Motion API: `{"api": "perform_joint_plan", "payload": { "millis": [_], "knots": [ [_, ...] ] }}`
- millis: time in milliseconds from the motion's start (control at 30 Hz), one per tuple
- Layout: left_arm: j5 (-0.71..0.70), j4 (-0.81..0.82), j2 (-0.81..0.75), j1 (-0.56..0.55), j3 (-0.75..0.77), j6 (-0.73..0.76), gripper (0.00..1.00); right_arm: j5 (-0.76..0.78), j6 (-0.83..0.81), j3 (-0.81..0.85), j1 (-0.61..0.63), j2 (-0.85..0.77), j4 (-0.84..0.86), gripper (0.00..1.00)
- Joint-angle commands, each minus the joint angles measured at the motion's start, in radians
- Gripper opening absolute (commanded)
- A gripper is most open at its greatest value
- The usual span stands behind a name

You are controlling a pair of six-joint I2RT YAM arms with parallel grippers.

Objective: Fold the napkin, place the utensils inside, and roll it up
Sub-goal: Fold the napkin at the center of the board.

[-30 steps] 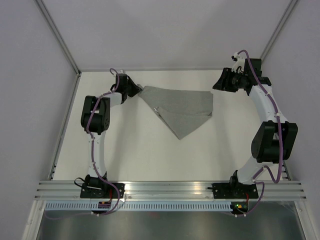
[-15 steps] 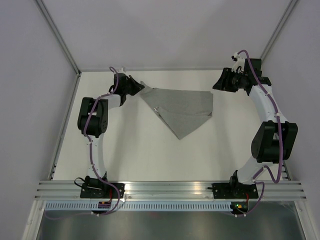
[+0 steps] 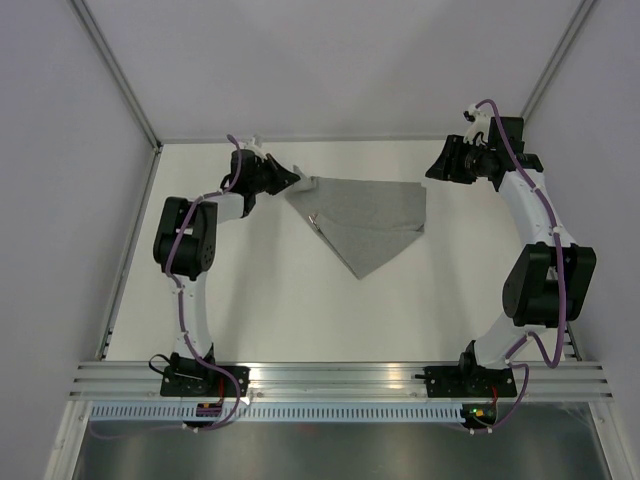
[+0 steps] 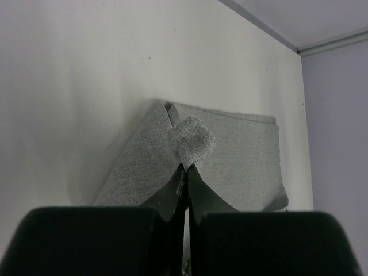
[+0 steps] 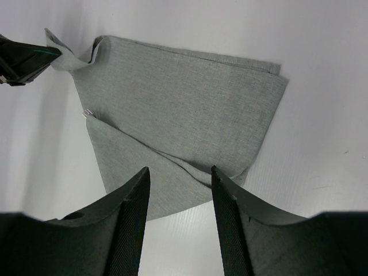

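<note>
The napkin [image 3: 370, 215] is lying folded on the far half of the table [image 3: 270, 300], between the two arms. Its long straight edge is running left to right along the far side, and its outline is narrowing to a single point that is facing the near edge, so the shape is reading as a rough triangle. A diagonal flap is crossing its lower part. A small silvery tip of the fork [image 5: 87, 112] is showing at the left end of that flap; the rest is lying hidden under the cloth, so its long axis and which end is showing cannot be told. The left gripper [image 4: 185, 168] is pinching the napkin's far-left corner with its jaws pressed fully together, the cloth bunching into a small wad above the fingertips and rising off the table there. The right gripper [image 5: 179, 169] is hanging above the far-right side of the table, clear of the napkin's right edge, its jaws standing moderately apart and gripping nothing.
</note>
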Motion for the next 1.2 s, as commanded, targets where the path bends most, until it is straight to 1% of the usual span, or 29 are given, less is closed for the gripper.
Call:
{"api": "perform_joint_plan", "payload": {
  "millis": [0,300,467,733,900,1167],
  "knots": [
    [0.081,0.057,-0.093,-0.012,-0.038,0.031,0.02,0.000,0.008,0.001,-0.002,-0.043,0.026,0.53],
    [0.147,0.118,-0.131,-0.043,-0.129,0.071,0.02,0.008,0.008,-0.001,0.000,-0.031,0.026,0.53],
    [0.167,0.138,-0.157,-0.070,-0.149,0.096,0.02,0.011,0.008,-0.002,0.000,-0.031,0.028,0.53],
    [0.191,0.195,-0.191,-0.099,-0.152,0.076,0.02,0.010,0.006,-0.004,0.000,-0.028,0.028,0.53],
    [0.213,0.206,-0.211,-0.121,-0.155,0.108,0.02,0.011,0.006,-0.004,0.000,-0.025,0.028,0.53],
    [0.308,0.254,-0.218,-0.145,-0.205,0.136,0.02,0.008,0.006,-0.010,0.000,-0.022,0.026,0.53]
  ]
}}
